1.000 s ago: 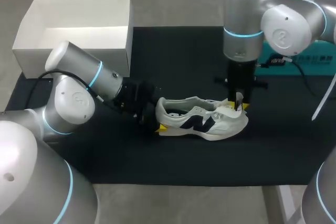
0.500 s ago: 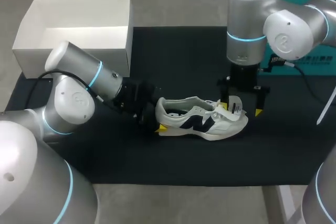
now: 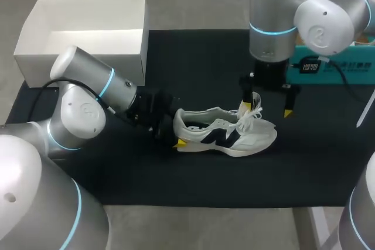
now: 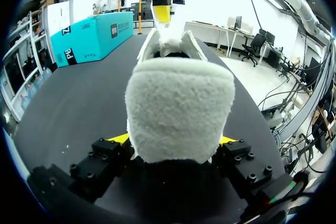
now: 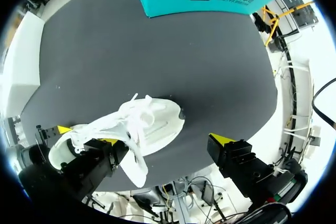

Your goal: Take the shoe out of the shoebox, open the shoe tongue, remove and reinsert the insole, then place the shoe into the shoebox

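A white sneaker with a dark side mark point(image 3: 225, 133) lies on its sole on the black mat point(image 3: 193, 180), toe to the right. My left gripper point(image 3: 177, 134) is shut on its fuzzy heel point(image 4: 178, 108), one finger on each side. The tongue and laces point(image 3: 249, 116) stand raised near the toe end. My right gripper point(image 3: 266, 109) hangs open just above the front of the shoe, one finger point(image 5: 97, 163) next to the loose tongue point(image 5: 137, 161) and nothing between its fingers. That arm's yellow fingertip point(image 4: 161, 11) shows beyond the shoe in the left wrist view.
The white shoebox point(image 3: 82, 57) stands open at the back left of the mat. A teal box point(image 3: 334, 62) lies at the back right behind my right arm. Bare mat stretches in front of the shoe.
My right gripper has opened wide, let go of the tongue and risen a little. The tongue stays pulled up. My left arm and the shoe have not moved.
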Controlling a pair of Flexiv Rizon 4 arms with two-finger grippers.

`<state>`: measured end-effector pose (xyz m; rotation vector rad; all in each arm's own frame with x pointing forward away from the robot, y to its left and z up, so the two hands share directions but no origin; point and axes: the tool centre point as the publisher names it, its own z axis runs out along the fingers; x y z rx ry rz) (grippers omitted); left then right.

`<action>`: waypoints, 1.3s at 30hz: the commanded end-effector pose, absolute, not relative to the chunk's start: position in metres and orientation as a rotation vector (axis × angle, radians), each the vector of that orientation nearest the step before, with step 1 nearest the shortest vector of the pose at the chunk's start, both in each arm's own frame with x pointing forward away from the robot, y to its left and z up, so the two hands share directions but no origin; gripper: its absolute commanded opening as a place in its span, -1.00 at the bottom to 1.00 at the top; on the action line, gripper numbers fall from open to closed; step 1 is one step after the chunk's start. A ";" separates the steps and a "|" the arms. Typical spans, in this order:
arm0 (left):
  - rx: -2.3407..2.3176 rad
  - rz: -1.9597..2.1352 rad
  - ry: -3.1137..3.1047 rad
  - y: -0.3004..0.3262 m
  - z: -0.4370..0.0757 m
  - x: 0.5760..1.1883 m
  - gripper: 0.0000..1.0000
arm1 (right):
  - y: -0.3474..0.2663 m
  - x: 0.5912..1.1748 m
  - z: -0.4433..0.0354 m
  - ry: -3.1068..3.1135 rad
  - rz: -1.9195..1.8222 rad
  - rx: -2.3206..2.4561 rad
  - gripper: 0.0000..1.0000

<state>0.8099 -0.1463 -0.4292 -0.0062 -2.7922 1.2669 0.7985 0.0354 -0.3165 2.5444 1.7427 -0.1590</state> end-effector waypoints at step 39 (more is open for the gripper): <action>-0.007 1.268 -2.791 -0.145 -0.429 0.809 -1.00 | 0.095 0.762 -0.213 3.190 0.307 0.352 1.00</action>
